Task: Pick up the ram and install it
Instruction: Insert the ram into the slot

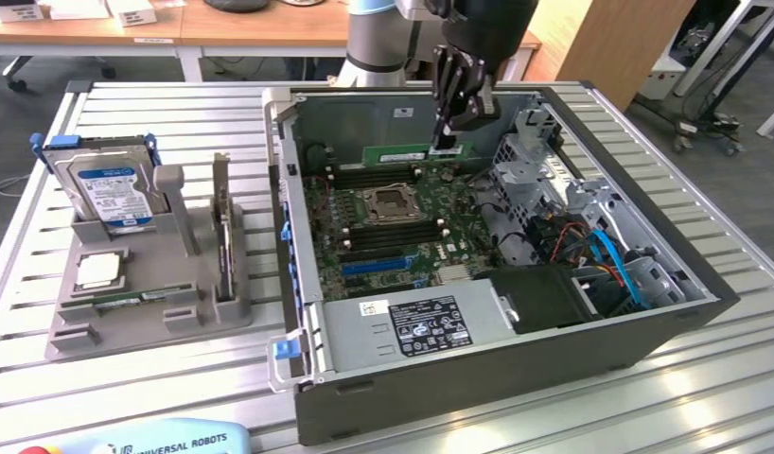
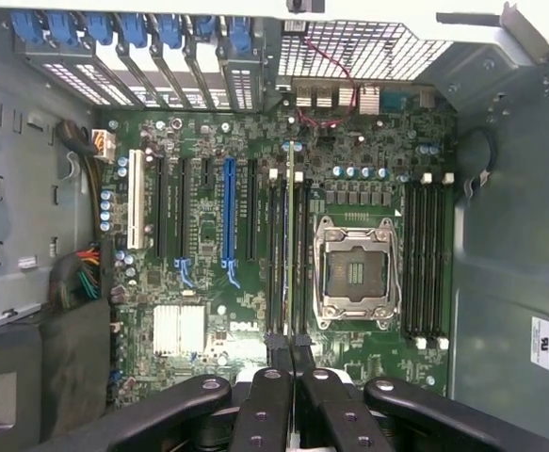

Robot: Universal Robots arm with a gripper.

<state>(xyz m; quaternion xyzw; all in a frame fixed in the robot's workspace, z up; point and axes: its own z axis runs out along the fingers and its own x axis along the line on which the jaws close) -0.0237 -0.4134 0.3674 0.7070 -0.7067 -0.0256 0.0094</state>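
Note:
My gripper (image 1: 448, 140) hangs inside the open computer case (image 1: 640, 326), shut on the ram (image 1: 394, 152). The ram is a long green stick with a white label, held level above the motherboard (image 1: 387, 222) near the middle of the case. In the wrist view the ram (image 2: 291, 235) appears edge-on as a thin line between my black fingers (image 2: 263, 400). It lines up over the pair of black memory slots (image 2: 277, 254) beside the empty processor socket (image 2: 354, 273). A second bank of slots (image 2: 427, 259) lies on the socket's other side.
A grey fixture (image 1: 148, 303) at the exterior view's left holds a blue-labelled hard drive (image 1: 107, 189) and a square silver processor chip (image 1: 99, 271). Inside the case are the power supply (image 1: 413, 326), a drive cage (image 1: 538, 165) and blue cables (image 1: 621, 270).

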